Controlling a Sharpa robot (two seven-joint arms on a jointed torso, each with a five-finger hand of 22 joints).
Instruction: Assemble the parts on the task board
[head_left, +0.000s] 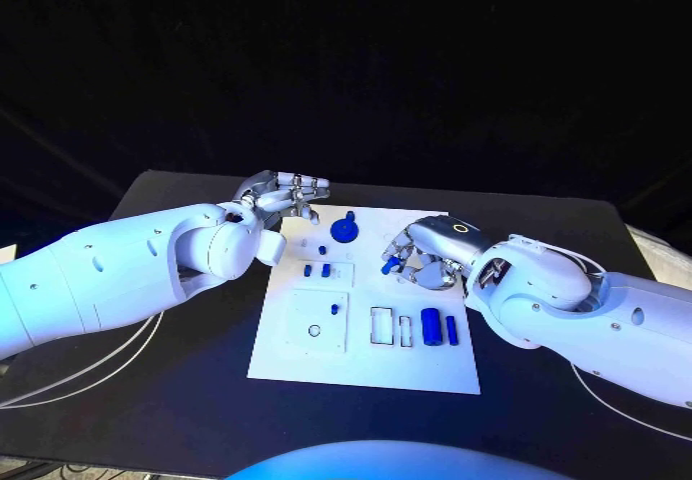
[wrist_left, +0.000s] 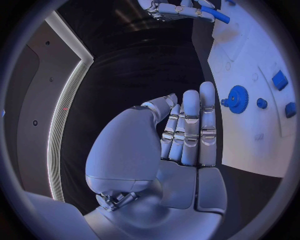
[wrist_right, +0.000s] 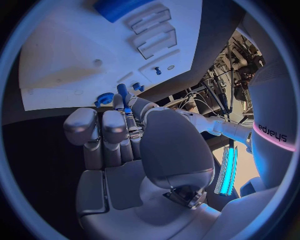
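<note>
Nearest, two smooth blue cylinders (head_left: 440, 327) lying beside rectangular slots at the near end of the flat white task board (head_left: 361, 375). Farther on, right hand (head_left: 418, 255) over the board's right side, pinching a slim blue peg (head_left: 388, 265). Beyond, a toothed blue gear (head_left: 345, 229) on the board. Farthest, left hand (head_left: 281, 195) at the board's far left corner, fingers straight, together, grasping nothing.

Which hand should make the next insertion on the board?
Right, most likely. The right hand already pinches a small blue peg over the task board. The left hand holds nothing and sits at the board's far left corner, beside the blue gear.
</note>
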